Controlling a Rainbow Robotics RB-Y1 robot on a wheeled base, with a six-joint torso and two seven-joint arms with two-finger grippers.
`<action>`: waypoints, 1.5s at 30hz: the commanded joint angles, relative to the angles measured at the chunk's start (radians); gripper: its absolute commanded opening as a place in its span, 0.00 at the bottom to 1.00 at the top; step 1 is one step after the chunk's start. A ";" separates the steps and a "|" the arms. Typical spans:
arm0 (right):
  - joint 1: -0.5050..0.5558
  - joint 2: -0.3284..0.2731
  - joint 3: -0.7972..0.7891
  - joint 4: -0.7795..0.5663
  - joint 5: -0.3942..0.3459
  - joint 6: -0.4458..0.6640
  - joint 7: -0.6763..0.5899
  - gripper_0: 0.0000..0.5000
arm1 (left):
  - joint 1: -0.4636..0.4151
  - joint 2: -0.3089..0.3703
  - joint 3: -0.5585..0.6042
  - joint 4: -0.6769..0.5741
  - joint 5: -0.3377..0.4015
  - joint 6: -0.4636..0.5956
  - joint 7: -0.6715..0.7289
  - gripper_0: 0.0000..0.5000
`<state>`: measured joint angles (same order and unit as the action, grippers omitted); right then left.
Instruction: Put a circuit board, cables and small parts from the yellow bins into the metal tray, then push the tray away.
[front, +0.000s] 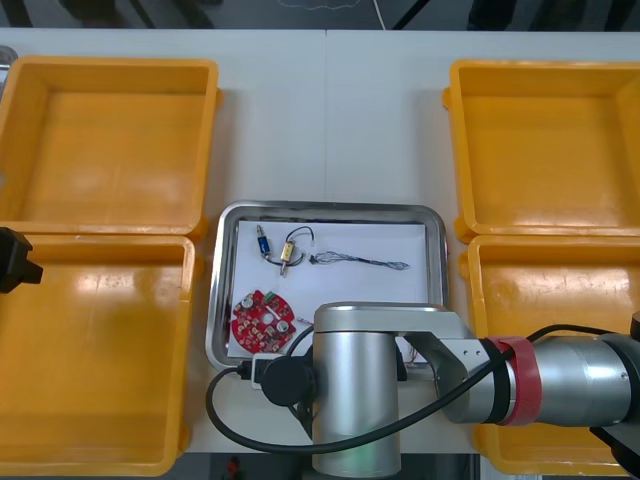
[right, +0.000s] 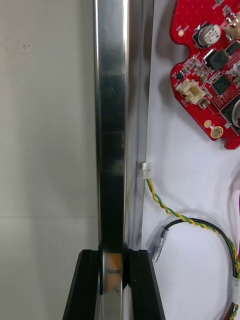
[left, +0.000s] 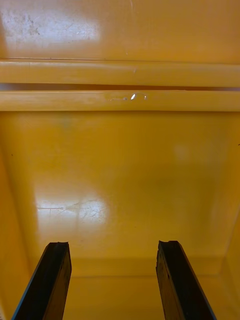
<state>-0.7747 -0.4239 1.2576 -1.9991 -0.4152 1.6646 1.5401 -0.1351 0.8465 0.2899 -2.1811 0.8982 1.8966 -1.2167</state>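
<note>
The metal tray (front: 325, 208) lies between the yellow bins, white inside. It holds a round red circuit board (front: 262, 320), two small metal parts (front: 262, 243) (front: 290, 250) and a thin cable (front: 362, 262). My right arm (front: 360, 400) covers the tray's near edge. In the right wrist view my right gripper (right: 114, 282) is shut on the tray's shiny rim (right: 111, 125). Inside that rim lie the board (right: 215, 75), a twisted green and yellow cable (right: 175, 212) and a black cable (right: 200, 222). My left gripper (left: 112, 280) hangs open over a bare bin floor (left: 120, 175).
Two yellow bins (front: 105, 140) (front: 95, 350) stand left of the tray and two (front: 545, 140) (front: 560, 300) stand right of it, all showing bare floors. The left arm (front: 15, 262) sits at the table's left edge. Bare table lies beyond the tray.
</note>
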 joint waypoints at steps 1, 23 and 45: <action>-0.006 0.024 0.016 -0.009 0.036 -0.017 -0.003 0.00 | 0.023 0.029 0.012 -0.014 0.002 -0.010 -0.096 1.00; -0.189 -0.006 -0.044 0.063 -0.027 -0.051 0.037 0.00 | 0.023 0.029 0.012 -0.014 0.002 -0.010 -0.096 1.00; -0.333 -0.003 -0.133 0.258 -0.106 -0.155 0.170 0.00 | 0.023 0.029 0.012 -0.014 0.002 -0.010 -0.096 1.00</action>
<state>-1.0402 -0.4245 1.1605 -1.7572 -0.5137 1.5391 1.6078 -0.1351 0.8465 0.2899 -2.1811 0.8982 1.8966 -1.2167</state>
